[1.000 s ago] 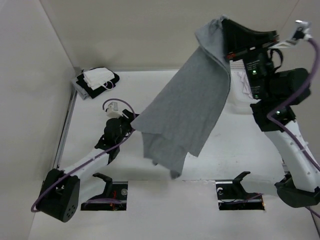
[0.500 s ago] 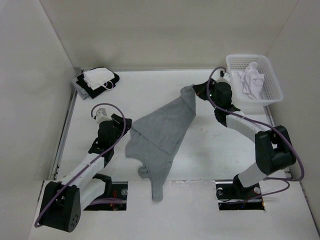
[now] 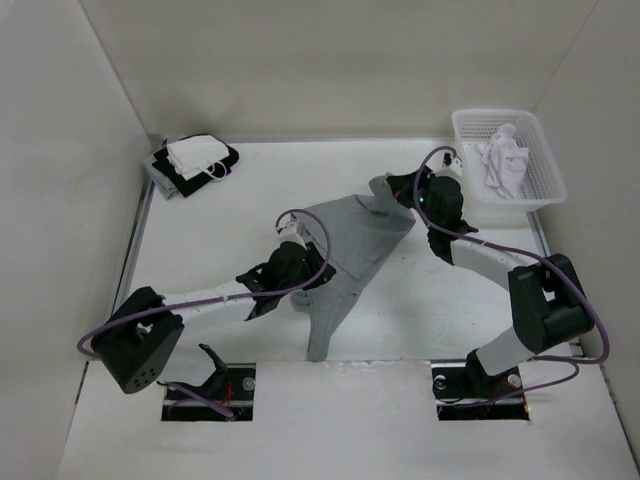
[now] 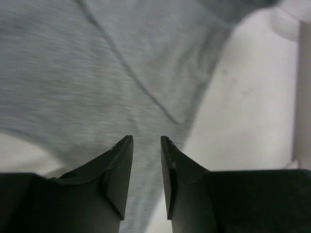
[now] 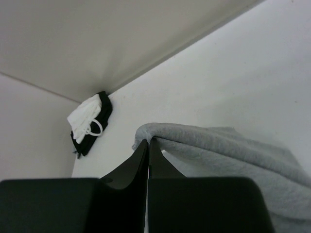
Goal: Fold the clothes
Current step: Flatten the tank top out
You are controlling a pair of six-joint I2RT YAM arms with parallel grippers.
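The clothes, a grey T-shirt (image 3: 350,245), lie partly spread on the white table, with a narrow tail trailing toward the near edge. My right gripper (image 3: 393,190) holds the shirt's far corner well above the table. In the right wrist view its jaws (image 5: 148,141) are shut on a rolled edge of the grey cloth (image 5: 233,150). My left gripper (image 3: 308,278) reaches over the shirt's left part. In the left wrist view it (image 4: 146,141) stands partly open, with the grey knit (image 4: 97,73) showing beyond the gap and nothing pinched.
A white basket (image 3: 460,125) at the back right holds a white garment (image 3: 500,160). A black-and-white stack of clothes (image 3: 195,160) sits in the back left corner, also seen from the right wrist (image 5: 90,124). Walls close in the left, back and right sides.
The right arm came down from high up, lowering the shirt onto the table. The left arm swung right over the shirt, and its jaws have narrowed.
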